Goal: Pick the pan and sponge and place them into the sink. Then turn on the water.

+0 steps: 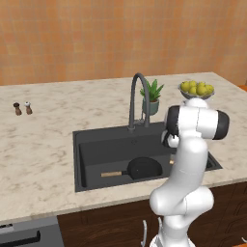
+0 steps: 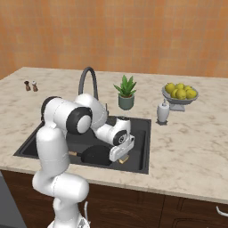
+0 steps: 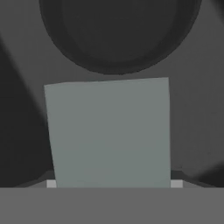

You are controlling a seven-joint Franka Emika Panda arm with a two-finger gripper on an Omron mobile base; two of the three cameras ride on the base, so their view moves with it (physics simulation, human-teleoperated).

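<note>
The black pan [image 1: 142,168] lies flat on the floor of the dark sink [image 1: 96,140], its wooden handle [image 1: 111,174] pointing left. My gripper [image 2: 121,153] is low inside the basin at the pan's right side, shut on the sponge [image 2: 125,159], whose yellow edge peeks out under the hand. In the hand view the sponge's grey-green face [image 3: 109,131] spans the gap between the fingers, with the pan [image 3: 118,30] just beyond it. The dark arched faucet [image 1: 137,96] stands behind the basin. No water runs.
A potted plant [image 2: 126,94] and a white bottle [image 2: 163,112] stand on the counter behind the sink's right end. A bowl of lemons [image 2: 180,94] sits farther right. Two small shakers [image 1: 22,108] stand far left.
</note>
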